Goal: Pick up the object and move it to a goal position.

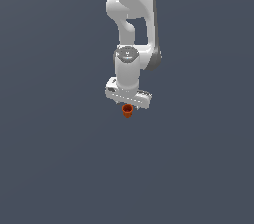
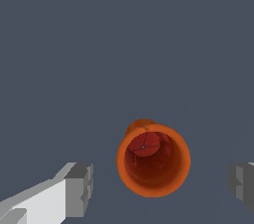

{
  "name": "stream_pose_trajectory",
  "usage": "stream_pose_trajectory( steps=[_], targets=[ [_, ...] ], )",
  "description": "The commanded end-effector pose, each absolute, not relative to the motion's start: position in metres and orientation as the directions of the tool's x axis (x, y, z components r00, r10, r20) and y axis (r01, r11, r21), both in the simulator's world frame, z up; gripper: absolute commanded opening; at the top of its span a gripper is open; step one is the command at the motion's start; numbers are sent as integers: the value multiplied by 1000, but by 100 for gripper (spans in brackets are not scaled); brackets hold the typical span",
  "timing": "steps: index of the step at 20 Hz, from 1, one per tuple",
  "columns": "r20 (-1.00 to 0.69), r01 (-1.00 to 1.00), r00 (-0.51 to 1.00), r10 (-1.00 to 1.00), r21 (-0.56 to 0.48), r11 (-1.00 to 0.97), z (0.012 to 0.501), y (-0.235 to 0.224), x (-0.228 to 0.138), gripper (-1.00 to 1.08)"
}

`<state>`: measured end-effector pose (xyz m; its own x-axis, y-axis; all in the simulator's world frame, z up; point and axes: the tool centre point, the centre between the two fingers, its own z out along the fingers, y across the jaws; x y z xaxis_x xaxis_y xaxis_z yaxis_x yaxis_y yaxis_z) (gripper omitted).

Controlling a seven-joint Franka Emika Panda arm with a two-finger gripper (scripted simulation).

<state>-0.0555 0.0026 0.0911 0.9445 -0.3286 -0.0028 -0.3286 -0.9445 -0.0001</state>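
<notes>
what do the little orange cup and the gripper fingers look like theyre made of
The orange cup: looks like smooth matte plastic or glazed clay, going by its even orange-red rim and darker red hollow. Being a render, the material stays open.

The fingers: flat grey blocks with faint ridges, possibly rubber or plastic pads, on a plain white, painted-looking body. They stand clear of the cup on either side, so the gripper is open.

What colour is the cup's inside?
Darker red inside the cup, orange-red at the rim. Wrist view shows it best.
</notes>
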Motion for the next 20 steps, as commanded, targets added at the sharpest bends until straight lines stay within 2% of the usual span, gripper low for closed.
stream_pose_trajectory(
  steps=[1, 8, 20],
  targets=[
    [0, -342, 940, -342, 0, -940, 89, 3, -58, 100],
    [-1, -340, 940, -340, 0, -940, 83, 3, -58, 100],
    [0, -344, 939, -344, 0, -939, 39, 3, -59, 100]
  ],
)
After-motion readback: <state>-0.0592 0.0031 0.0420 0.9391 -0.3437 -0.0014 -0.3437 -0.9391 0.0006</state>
